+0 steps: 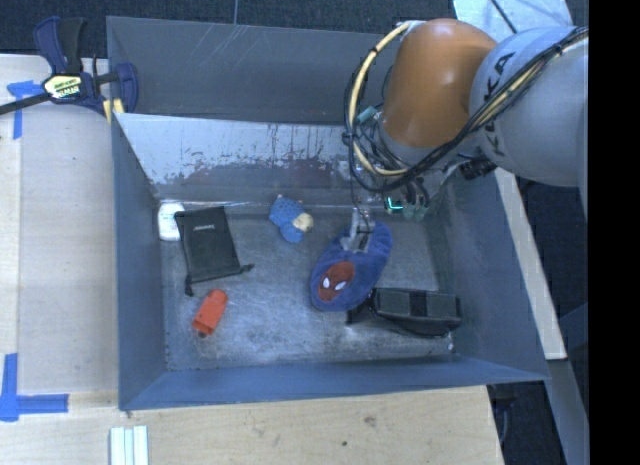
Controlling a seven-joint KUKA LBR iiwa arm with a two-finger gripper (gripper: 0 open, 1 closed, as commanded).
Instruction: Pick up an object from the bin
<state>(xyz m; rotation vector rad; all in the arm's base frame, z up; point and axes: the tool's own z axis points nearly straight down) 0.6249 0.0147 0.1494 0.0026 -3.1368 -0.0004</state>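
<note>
My gripper (pixel 359 233) hangs low in the right half of the bin, its thin fingers touching the upper end of a blue slipper with a red spider face (pixel 345 271). The fingers stand close together at the slipper's rim; whether they clasp it I cannot tell. A black stapler-like thing (pixel 415 311) lies just right of and below the slipper. A small blue and yellow toy (pixel 290 220) rests to the left of the gripper near the back wall.
A black wallet-like case (pixel 208 244) lies in the left half of the bin with a white object (pixel 168 221) at its upper corner. An orange cylinder (pixel 209 313) lies near the front left. The arm with its orange cover looms over the back right corner.
</note>
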